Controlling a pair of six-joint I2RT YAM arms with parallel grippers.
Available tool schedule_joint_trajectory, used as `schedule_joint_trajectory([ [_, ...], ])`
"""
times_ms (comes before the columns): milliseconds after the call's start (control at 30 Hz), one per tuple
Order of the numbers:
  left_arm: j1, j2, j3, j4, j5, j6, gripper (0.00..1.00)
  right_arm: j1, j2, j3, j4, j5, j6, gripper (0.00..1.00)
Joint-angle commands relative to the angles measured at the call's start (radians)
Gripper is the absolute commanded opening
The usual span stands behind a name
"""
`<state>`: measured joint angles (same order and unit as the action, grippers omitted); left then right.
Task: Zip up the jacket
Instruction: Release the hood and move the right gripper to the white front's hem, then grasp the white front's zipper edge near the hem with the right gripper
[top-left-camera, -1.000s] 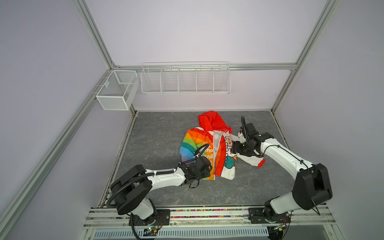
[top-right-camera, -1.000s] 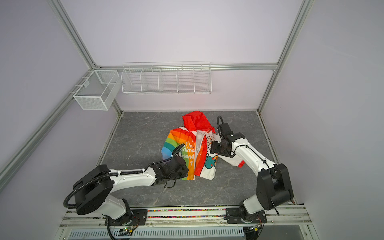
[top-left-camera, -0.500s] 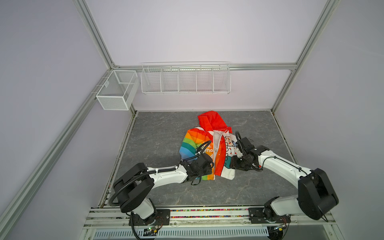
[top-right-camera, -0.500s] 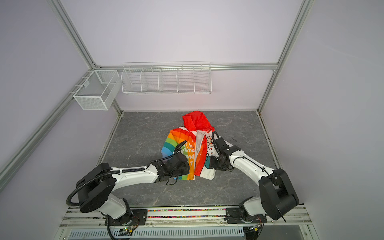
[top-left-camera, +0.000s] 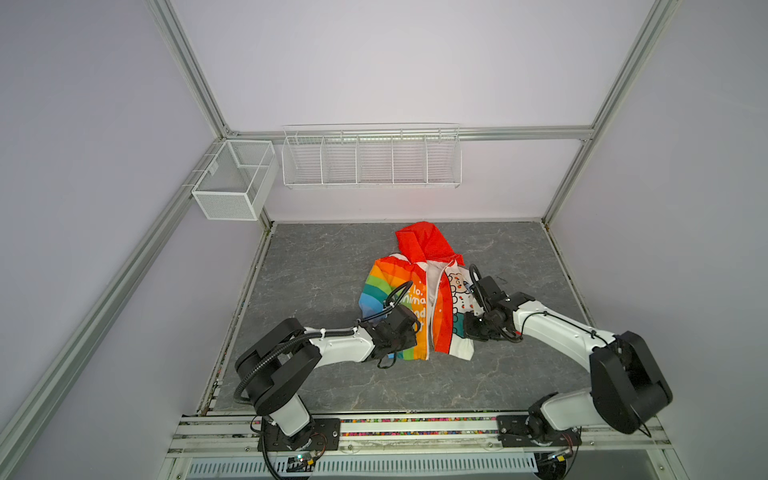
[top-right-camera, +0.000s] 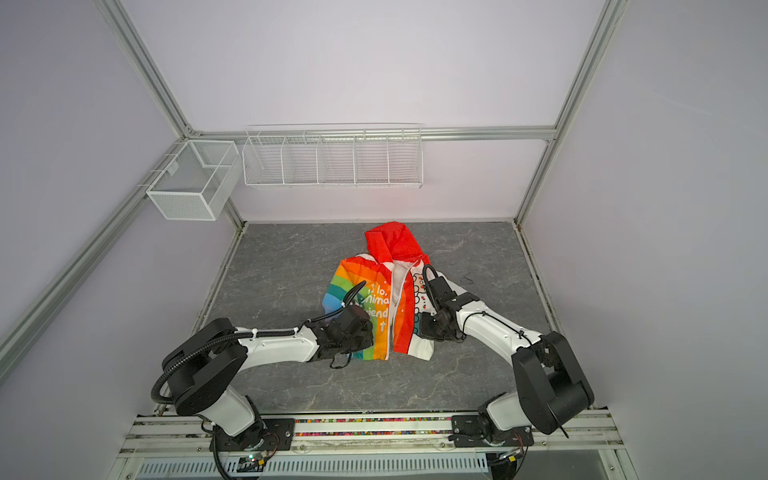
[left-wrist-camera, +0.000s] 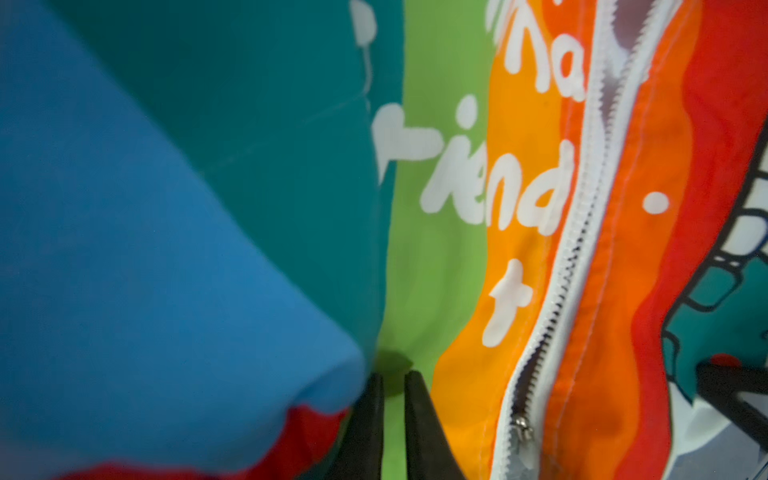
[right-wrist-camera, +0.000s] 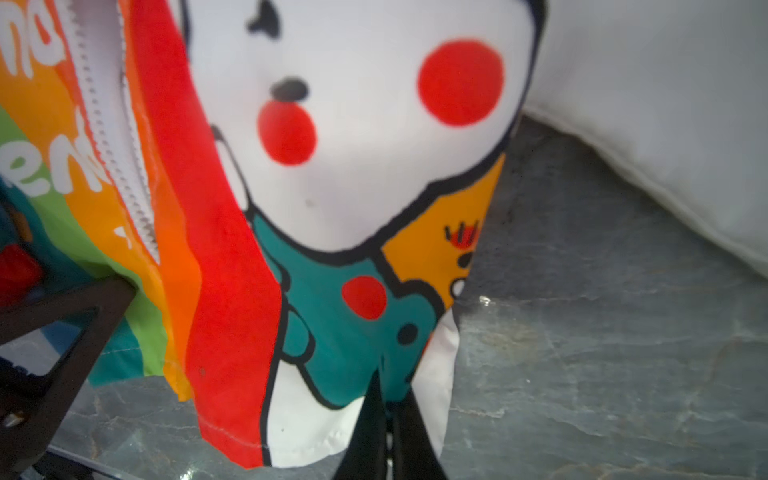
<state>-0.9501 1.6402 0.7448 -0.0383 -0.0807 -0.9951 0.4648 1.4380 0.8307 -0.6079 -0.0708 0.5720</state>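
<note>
Barely started: jacket (top-left-camera: 382, 286) open, zipper slider (left-wrist-camera: 521, 432) down by hem; R claw (right-wrist-camera: 388, 415) clenched on white hem, L claw (left-wrist-camera: 392, 415) near-clenched on rainbow half.

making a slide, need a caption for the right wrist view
Right gripper, jaws shut, pinching the jacket near its cartoon-print hem over the grey tabletop.

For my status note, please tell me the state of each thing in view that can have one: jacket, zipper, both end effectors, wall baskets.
jacket: lying on the table, front up.
zipper: mostly open, slider near the bottom hem.
left end effector: nearly closed, seemingly pinching the rainbow half.
right end effector: shut on the white half, at its hem.
wire rack: empty.
mesh basket: empty.
</note>
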Motion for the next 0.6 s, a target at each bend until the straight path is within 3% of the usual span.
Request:
schedule_joint_trajectory([
  [0, 0.011, 0.017, -0.023, 0.021, 0.01, -0.022, 0.12, -0.038, -0.031, -0.011, -0.032, 0.034, -0.027, 0.07],
  [200, 0.023, 0.026, -0.035, 0.026, 0.018, -0.029, 0.12, -0.123, -0.037, -0.015, -0.059, 0.055, -0.077, 0.07],
  [500, 0.028, 0.03, -0.037, 0.028, 0.021, -0.029, 0.11, -0.17, 0.11, -0.01, -0.032, 0.112, -0.103, 0.08],
  [567, 0.029, 0.023, -0.039, 0.026, 0.021, -0.028, 0.11, -0.173, 0.095, -0.002, -0.042, 0.12, -0.09, 0.19],
])
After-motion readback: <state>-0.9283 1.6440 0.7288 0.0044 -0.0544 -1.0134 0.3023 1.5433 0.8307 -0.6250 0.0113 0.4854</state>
